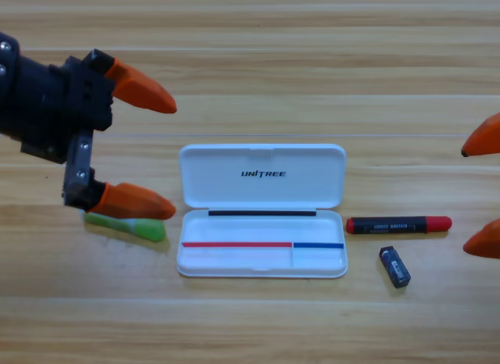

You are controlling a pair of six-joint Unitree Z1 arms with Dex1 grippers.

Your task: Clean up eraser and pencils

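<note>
While the white case [262, 210] lay open at the middle of the wooden counter [250, 36], its lid folded back toward twelve o'clock and its tray toward six, the left gripper [160, 155] stood at nine o'clock from it. Its two orange fingers [141, 89] were spread wide apart, pointing toward three o'clock and holding nothing. The lower finger lay over the light-green bar [133, 226], whose near end showed just below the fingertip, beside the tray's left edge; whether finger and bar touched could not be told.

At three o'clock from the case, the red stick [398, 224] lay flat on the counter, its length running from nine to three, its small red end just beside the tray's right wall. The eraser [394, 266] lay near the stick at its six o'clock side, tilted, apart from both stick and case.

At the far three o'clock edge, the right gripper [474, 200] showed only as two orange fingertips, set apart from each other, empty, near the larger red end of the stick without touching it.
</note>
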